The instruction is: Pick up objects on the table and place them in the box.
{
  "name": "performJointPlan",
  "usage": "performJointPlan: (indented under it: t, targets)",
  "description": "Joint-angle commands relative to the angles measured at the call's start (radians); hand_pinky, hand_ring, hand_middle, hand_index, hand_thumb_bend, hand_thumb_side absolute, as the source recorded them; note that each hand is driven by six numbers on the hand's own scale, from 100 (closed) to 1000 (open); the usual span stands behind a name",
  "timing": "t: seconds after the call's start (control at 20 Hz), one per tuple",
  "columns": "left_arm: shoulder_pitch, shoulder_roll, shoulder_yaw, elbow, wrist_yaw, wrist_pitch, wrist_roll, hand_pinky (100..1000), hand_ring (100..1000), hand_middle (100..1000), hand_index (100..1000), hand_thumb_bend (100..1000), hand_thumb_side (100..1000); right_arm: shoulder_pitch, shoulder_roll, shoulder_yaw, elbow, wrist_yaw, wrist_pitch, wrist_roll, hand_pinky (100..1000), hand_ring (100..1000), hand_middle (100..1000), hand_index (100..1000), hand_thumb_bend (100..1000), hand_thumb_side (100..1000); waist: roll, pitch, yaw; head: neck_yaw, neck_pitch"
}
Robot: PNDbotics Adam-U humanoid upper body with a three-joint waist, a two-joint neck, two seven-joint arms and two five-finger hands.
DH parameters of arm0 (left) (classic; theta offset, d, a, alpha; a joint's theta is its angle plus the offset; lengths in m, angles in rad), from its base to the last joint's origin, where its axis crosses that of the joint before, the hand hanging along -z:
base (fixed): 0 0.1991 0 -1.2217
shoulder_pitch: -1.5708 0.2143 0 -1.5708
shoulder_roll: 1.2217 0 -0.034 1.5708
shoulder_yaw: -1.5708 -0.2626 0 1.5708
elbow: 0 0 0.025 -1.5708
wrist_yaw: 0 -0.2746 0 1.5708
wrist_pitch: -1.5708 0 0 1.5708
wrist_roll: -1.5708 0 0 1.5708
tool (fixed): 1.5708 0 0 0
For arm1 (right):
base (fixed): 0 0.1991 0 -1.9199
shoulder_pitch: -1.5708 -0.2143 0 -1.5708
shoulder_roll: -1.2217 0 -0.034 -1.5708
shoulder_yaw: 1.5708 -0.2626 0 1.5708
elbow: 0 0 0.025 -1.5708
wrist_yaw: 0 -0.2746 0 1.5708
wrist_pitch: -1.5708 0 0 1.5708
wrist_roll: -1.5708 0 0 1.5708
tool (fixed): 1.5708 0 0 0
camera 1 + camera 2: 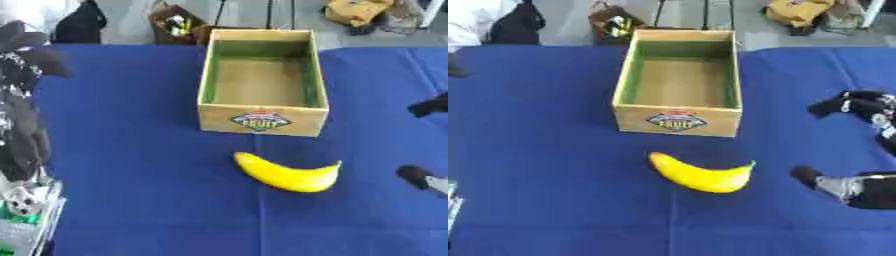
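Note:
A yellow banana (287, 173) lies on the blue table, just in front of the wooden box (262, 118). The box has green inner walls, a fruit label on its near face, and nothing inside. My right hand (859, 106) comes in from the right edge, open, with its fingers level with the box's front and its thumb (807, 175) level with the banana. It touches neither. My left hand (24, 130) stands at the left edge, fingers relaxed and pointing up, holding nothing.
The blue cloth (131, 150) covers the whole table. Beyond the far edge stand a brown bag (175, 22) with small items and a yellow bundle (357, 10) on the floor. A green and white part (26, 220) shows at the lower left.

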Motion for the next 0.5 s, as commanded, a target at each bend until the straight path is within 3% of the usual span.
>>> performJointPlan:
  t: [0.05,0.5]
  targets:
    - [-0.010,0.008,-0.001,-0.018,0.000,-0.001,-0.002,514,584,640,803,100,1000,-0.013,-0.025,-0.014,-0.014,-0.009,-0.002,-0.004,742,753,664,817,502,674,-0.002,-0.017,0.000,-0.003,-0.009]
    - [-0.011,0.008,-0.003,-0.018,0.002,-0.001,-0.004,514,585,640,803,100,1000,-0.059,-0.028,0.001,-0.014,-0.017,-0.008,0.023,745,761,676,833,512,687,-0.005,-0.019,0.006,-0.008,-0.007]
